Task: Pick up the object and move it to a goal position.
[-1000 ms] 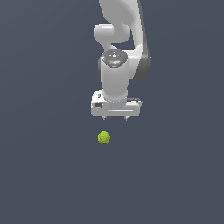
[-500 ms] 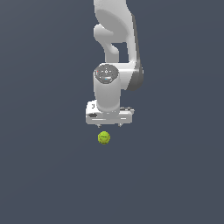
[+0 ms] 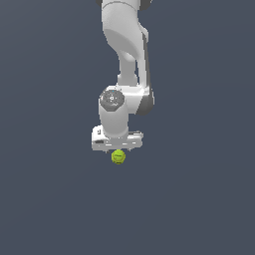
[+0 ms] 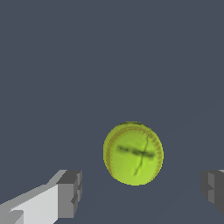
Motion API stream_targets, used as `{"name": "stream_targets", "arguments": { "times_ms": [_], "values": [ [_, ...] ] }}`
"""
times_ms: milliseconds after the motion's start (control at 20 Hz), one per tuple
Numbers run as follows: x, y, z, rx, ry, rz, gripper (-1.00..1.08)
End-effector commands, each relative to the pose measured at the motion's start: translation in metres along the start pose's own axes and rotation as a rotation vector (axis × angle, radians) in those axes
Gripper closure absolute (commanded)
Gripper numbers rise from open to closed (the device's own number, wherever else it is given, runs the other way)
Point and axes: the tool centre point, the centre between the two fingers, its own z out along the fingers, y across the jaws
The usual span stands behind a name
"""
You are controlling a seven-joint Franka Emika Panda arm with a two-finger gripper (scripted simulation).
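Observation:
The object, a small yellow-green ball [image 3: 118,157] with faint dark markings, lies on the flat dark grey surface. My white gripper [image 3: 117,148] hangs right over it, its body hiding the ball's upper edge in the exterior view. In the wrist view the ball [image 4: 133,153] fills the middle, and my gripper [image 4: 142,192] is open with one grey fingertip [image 4: 70,193] on each side of it. The fingers stand wide apart and neither touches the ball.
The dark grey surface [image 3: 50,199] stretches all around with nothing else on it. The white arm [image 3: 124,50] rises from the gripper toward the top of the exterior view.
The arm has come down and shifted toward the exterior view's left, so the gripper now sits just above the ball. The ball has not moved.

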Motion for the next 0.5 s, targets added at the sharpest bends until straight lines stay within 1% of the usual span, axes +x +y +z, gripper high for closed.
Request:
{"name": "stream_targets", "arguments": {
  "times_ms": [0,250,450],
  "values": [
    [0.001,0.002,0.003,-0.001,0.002,-0.008,-0.92],
    [0.000,0.002,0.006,-0.001,0.000,-0.004,-0.92],
    [0.000,0.002,0.022,-0.001,0.001,-0.006,-0.92]
  ]
}}
